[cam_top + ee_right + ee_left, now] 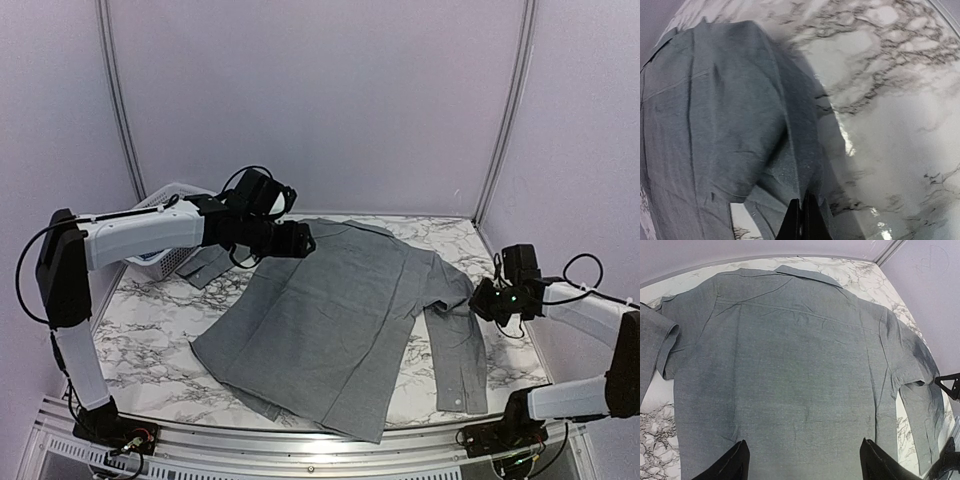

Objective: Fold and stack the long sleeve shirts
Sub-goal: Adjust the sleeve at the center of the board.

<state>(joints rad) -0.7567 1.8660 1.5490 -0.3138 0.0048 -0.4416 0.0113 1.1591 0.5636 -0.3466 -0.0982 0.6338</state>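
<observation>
You have one grey shirt (pixel 340 320) spread back-up across the middle of the worktop (pixel 160 340), collar far, one sleeve trailing near-right, the other reaching far-left.

no readable text, labels, brands or numbers anywhere

shirt (pixel 335 320) lies spread on the table (pixel 150 335), a basket (pixel 165 262) behind its left side.

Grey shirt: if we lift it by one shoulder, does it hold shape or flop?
Likely floppy: the grey shirt lies flat with soft creases and tents into a ridge at the right fingers. Probably light: it looks like thin woven cloth. The sleeve would likely trail and drag on the marble table.
</observation>
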